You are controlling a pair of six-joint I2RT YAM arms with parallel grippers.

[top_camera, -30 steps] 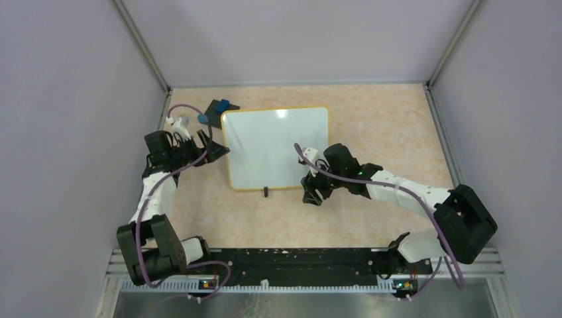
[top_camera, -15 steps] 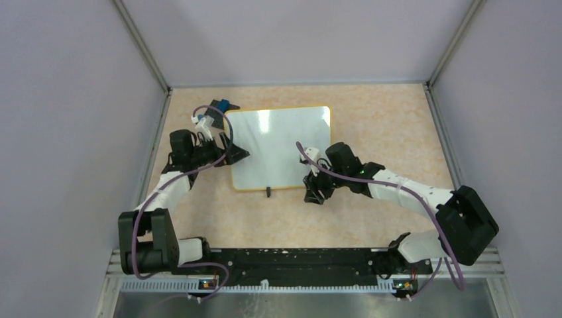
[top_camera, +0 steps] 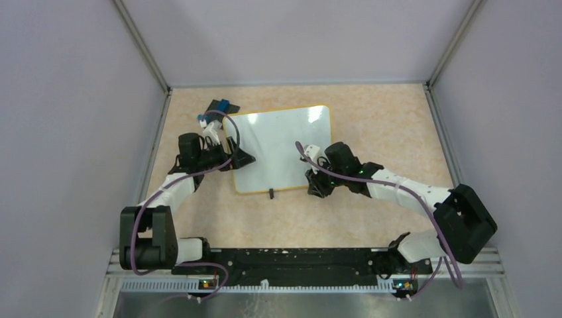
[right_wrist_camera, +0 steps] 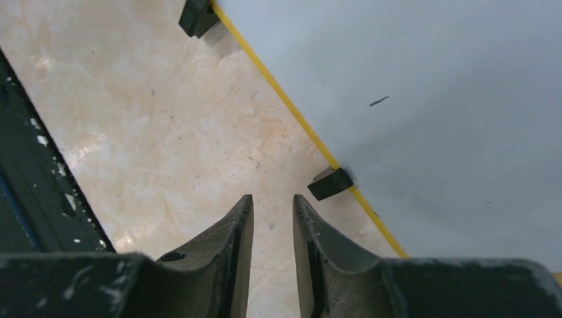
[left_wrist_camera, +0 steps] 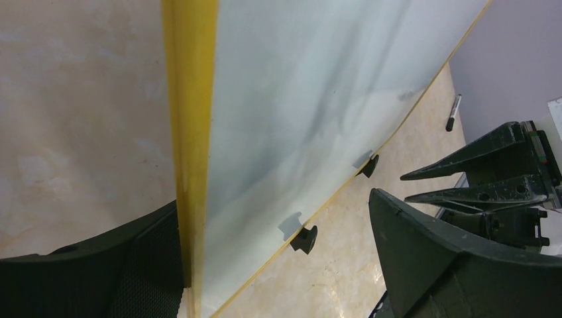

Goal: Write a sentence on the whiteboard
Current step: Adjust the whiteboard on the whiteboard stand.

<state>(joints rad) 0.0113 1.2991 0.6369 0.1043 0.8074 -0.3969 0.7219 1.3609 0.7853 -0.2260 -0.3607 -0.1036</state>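
At the left edge of the whiteboard (top_camera: 278,142), the left gripper (top_camera: 240,159) has moved in, jaws wide apart astride the yellow rim (left_wrist_camera: 191,132). The board, flat on the table, has swung slightly. The right gripper (right_wrist_camera: 272,202), off the near right corner, has narrowed to a slim, empty gap. No sentence shows, so writing seems not yet begun.

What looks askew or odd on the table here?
The whiteboard lies askew, turned against the edges of the table. It is blank but for one tiny dark stroke.

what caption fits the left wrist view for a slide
left end effector open astride the yellow-rimmed edge of the whiteboard
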